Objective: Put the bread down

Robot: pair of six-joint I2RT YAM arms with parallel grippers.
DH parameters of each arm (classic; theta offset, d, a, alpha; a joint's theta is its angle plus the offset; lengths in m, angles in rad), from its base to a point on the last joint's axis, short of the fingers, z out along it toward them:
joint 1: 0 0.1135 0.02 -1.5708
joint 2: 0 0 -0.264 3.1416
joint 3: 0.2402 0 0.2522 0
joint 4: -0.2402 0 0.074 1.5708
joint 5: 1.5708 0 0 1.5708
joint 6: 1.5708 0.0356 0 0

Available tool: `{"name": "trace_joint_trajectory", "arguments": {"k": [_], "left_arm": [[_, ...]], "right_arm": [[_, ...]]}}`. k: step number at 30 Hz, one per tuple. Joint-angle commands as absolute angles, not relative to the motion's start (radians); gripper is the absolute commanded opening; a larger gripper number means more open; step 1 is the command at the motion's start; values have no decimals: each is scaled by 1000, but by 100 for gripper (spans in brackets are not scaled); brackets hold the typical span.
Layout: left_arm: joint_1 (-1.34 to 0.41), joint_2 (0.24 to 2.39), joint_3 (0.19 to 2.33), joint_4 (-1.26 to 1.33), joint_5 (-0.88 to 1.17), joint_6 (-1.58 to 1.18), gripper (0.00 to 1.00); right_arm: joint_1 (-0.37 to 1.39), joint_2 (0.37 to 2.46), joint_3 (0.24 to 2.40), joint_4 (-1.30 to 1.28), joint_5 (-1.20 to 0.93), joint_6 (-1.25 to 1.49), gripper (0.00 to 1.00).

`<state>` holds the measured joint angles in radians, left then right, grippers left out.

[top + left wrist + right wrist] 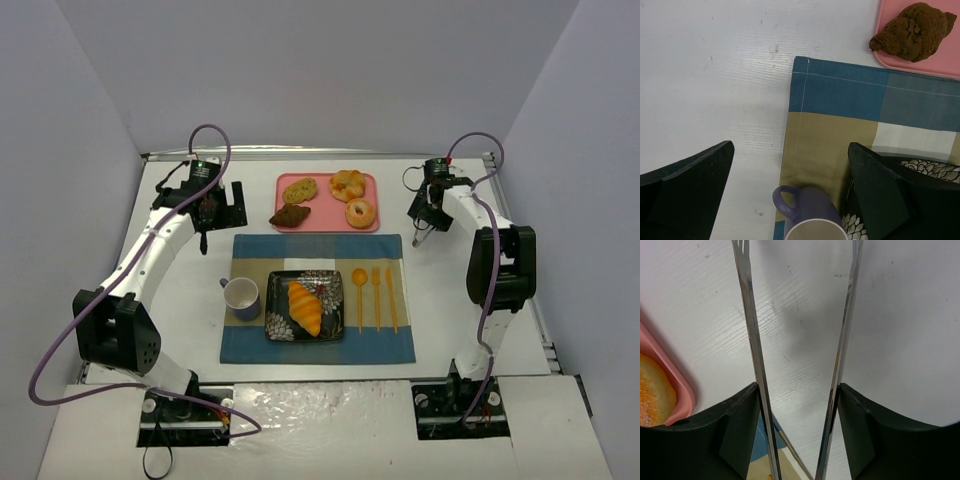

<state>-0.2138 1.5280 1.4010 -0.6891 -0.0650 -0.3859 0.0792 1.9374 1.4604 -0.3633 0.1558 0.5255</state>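
Note:
The bread (305,307), a golden-orange croissant, lies on the black flower-patterned plate (280,325) in the middle of the placemat (390,345). My right gripper (425,225) hangs to the right of the pink tray, well away from the bread. It is shut on a pair of metal tongs (752,340). The tong arms run out between its fingers, spread apart with nothing between them. My left gripper (205,235) is open and holds nothing, above the mat's far left corner (805,70). The purple mug (812,215) shows just below the left gripper (791,147).
A pink tray (325,225) at the back holds a dark brown pastry (914,31), a speckled cookie (299,190), a knotted bun (348,184) and a glazed donut (360,212). An orange spoon (360,290), fork and knife lie right of the plate. The purple mug (241,296) stands left of it.

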Motion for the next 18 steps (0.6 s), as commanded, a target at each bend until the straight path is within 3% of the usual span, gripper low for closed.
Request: {"name": "trace_joint_trajectory", "arguments": {"k": [1,18], "left_arm": [[-206,1511,1471,-643,-46,-385,97],[-198,1479,1451,-648,-49,-383,97]], "right_arm": [[75,1937,1448,-333,160,522,57],[73,2004,1404,-322,173,488,61]]}}
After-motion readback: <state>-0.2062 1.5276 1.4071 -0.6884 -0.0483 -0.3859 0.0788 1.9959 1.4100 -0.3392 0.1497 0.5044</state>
